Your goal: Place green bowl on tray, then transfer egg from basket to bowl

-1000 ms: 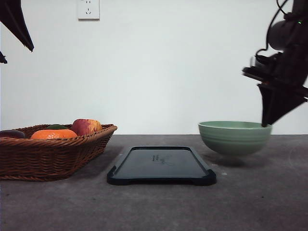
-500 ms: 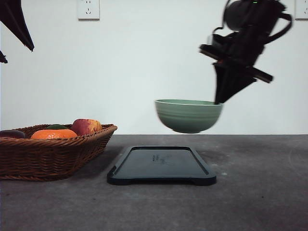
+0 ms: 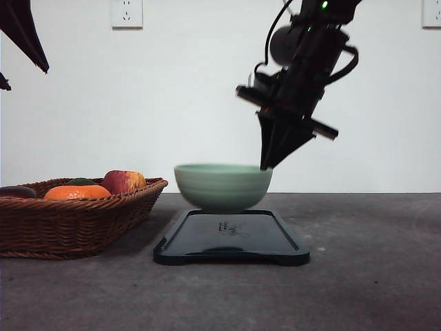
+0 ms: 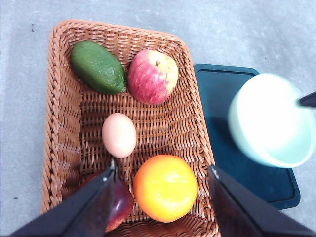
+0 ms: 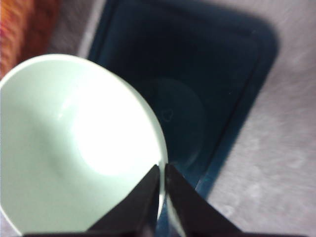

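Front view: the right pincer (image 3: 265, 165) hangs from the dark arm above the table (image 3: 372, 276), its fingers pinching the right rim of the green bowl (image 3: 222, 186). The bowl sits level, held just over the far part of the tray (image 3: 231, 238); whether its foot touches the tray cannot be told. The tray lies flat at the table's centre. To the left stands the basket (image 3: 69, 224), with an orange (image 3: 76, 192), an apple (image 3: 122, 181) and a dark green fruit peeking above its rim. One black finger of the left pincer juts into the upper left corner.

Left wrist view: the left pincer (image 4: 160, 197) is spread wide, both fingers apart above the near end of the basket (image 4: 59, 123). Inside lie an avocado (image 4: 97, 67), a red-yellow apple (image 4: 152, 76), the egg (image 4: 119, 135) near the middle, an orange (image 4: 165, 187) and a dark red fruit (image 4: 121, 205) partly hidden by a finger. Just beside the basket is the tray (image 4: 232, 163), with the green bowl (image 4: 271, 121) over it.

Right wrist view: the right pincer (image 5: 162, 197) has its fingers pressed together on the thin rim of the green bowl (image 5: 79, 143). The bowl's pale inside is empty. The dark tray (image 5: 197, 74) lies below, blurred, on the grey table (image 5: 276, 163).
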